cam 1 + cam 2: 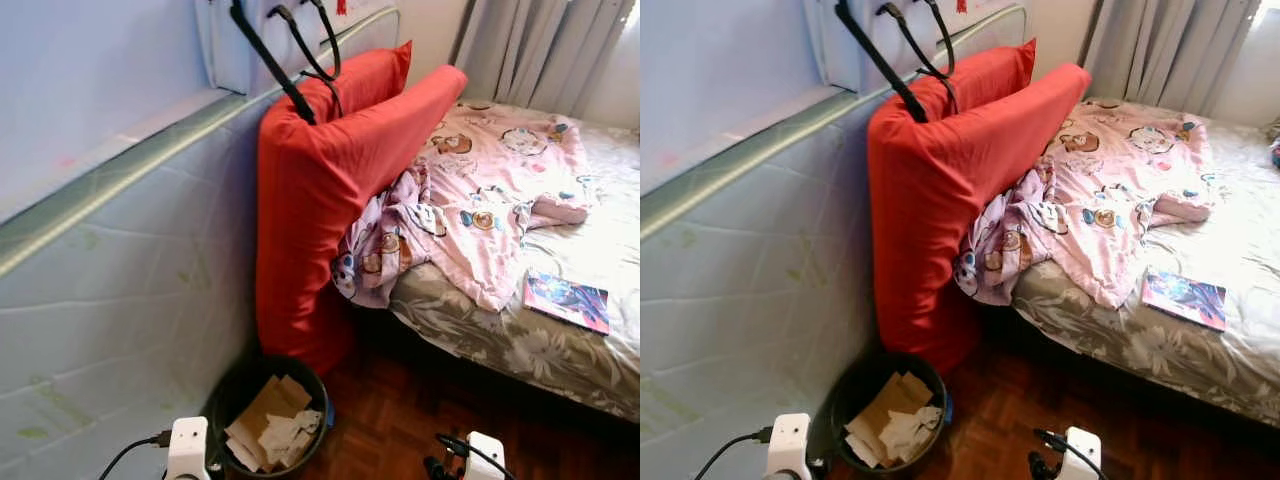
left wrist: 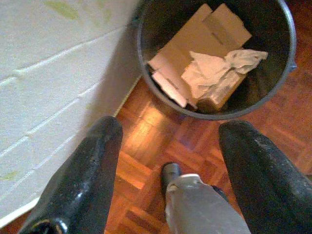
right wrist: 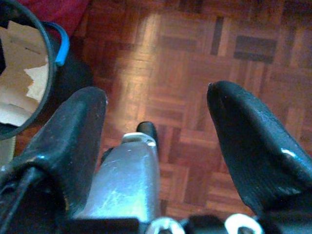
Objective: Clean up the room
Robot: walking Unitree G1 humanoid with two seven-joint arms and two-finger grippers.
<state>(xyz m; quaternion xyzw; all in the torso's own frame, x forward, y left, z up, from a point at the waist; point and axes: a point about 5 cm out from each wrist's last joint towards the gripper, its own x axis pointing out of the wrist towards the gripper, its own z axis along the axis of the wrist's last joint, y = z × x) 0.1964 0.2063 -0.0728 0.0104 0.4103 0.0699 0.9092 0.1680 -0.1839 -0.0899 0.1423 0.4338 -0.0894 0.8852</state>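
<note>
both jaws wide apart, empty, above floor (image 3: 195, 73)

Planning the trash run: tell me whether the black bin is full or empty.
Partly full: the black bin holds cardboard pieces and crumpled paper, below its rim.

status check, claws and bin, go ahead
Left claw open, empty, just short of bin. Right claw open over bare parquet. Bin holds cardboard and paper. Nothing in the way.
</note>
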